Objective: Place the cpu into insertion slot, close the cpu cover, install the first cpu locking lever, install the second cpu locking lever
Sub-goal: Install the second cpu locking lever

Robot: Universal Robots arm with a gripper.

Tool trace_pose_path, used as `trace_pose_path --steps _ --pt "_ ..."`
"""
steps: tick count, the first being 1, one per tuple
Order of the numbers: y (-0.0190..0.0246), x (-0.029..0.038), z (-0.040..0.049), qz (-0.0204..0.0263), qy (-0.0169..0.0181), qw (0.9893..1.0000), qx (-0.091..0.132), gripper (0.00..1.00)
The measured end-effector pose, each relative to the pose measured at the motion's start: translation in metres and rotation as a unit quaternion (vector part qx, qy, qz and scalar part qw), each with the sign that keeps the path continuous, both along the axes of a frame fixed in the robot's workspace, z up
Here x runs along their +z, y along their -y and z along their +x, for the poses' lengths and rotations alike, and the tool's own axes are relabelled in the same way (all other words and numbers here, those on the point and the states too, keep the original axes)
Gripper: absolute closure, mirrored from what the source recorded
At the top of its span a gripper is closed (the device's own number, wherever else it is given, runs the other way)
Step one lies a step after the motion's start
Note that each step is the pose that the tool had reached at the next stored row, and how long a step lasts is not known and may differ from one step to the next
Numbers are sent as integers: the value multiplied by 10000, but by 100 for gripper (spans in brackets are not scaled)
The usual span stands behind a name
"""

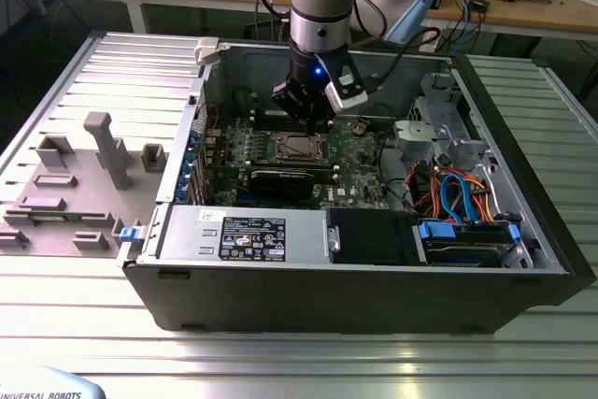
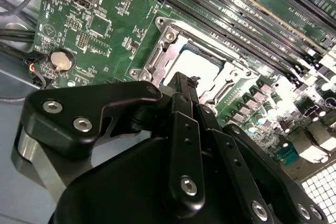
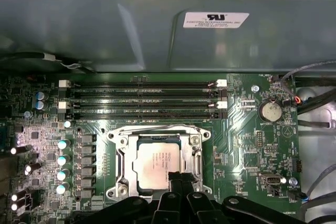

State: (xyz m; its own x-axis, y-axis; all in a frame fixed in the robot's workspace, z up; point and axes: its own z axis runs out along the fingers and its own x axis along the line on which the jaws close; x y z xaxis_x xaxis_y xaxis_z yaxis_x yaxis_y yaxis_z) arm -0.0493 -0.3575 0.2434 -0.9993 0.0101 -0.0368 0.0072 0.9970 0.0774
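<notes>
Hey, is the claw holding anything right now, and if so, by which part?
Nothing is held. The claw is shut and empty, its tip just over the edge of the cpu cover. The cpu already lies in the insertion slot.

- An open computer case (image 1: 523,259) lies on a ribbed metal table (image 1: 308,352).
- The gripper (image 1: 306,119) hangs inside the case, just above the insertion slot (image 1: 299,147).
- The cpu (image 1: 299,148) sits in that slot, silver top showing.
- A black graphics card (image 1: 280,179) lies just beside the slot, toward the case's near wall.
</notes>
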Motion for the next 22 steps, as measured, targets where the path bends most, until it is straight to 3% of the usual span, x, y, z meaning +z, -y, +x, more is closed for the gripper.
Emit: trace_pose_path --steps 3,9,10,11,22 --pt "36 0 0 0 0 10000 0 89" --pt "39 0 0 -1 -3 10000 0 89" --pt "66 -1 0 5 -89 10000 0 89" --pt "185 -4 0 5 -89 10000 0 89" --pt "193 -4 0 5 -89 10000 0 89"
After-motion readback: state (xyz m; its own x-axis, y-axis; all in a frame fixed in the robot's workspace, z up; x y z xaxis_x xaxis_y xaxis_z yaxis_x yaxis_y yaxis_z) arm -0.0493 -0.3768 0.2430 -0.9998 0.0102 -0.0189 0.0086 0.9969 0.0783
